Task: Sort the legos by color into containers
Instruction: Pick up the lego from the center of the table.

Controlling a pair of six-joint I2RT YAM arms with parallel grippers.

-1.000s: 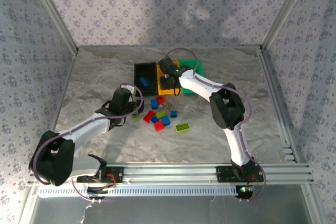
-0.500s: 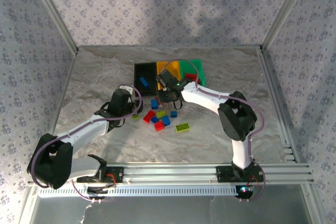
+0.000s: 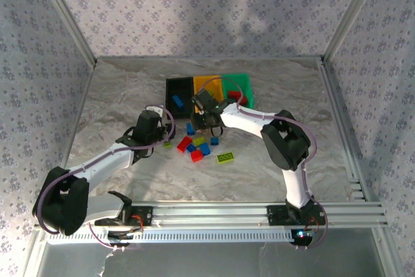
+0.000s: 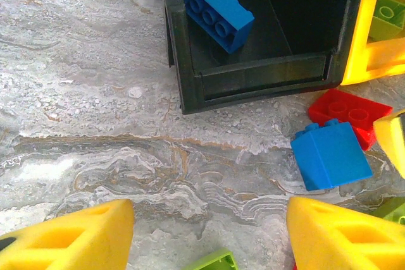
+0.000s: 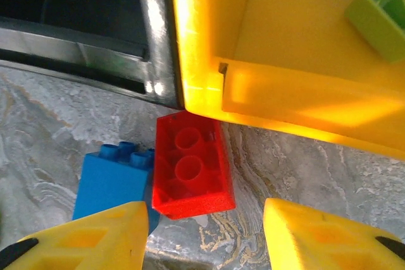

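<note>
Three joined bins stand at the back: black (image 3: 170,85), orange-yellow (image 3: 200,84), green (image 3: 242,82). A blue brick (image 4: 218,11) lies in the black bin (image 4: 253,74). A yellow-green brick (image 5: 383,20) lies in the orange-yellow bin (image 5: 285,86), and a red one (image 3: 235,95) in the green bin. Several loose legos (image 3: 198,146) lie in front. My right gripper (image 5: 205,235) is open just short of an upturned red brick (image 5: 190,165) that lies against the yellow bin, beside a blue brick (image 5: 111,181). My left gripper (image 4: 205,232) is open over bare table, a yellow-green brick (image 4: 212,262) at its base.
A long yellow-green brick (image 3: 225,157) lies apart, to the right of the pile. In the left wrist view a blue brick (image 4: 330,154) and a red brick (image 4: 349,113) sit right of the jaws. Metal frame posts and patterned walls bound the marbled table (image 3: 117,95).
My right gripper has pulled back from over the orange-yellow bin and come down in front of it, over the red brick. The left gripper has hardly moved.
</note>
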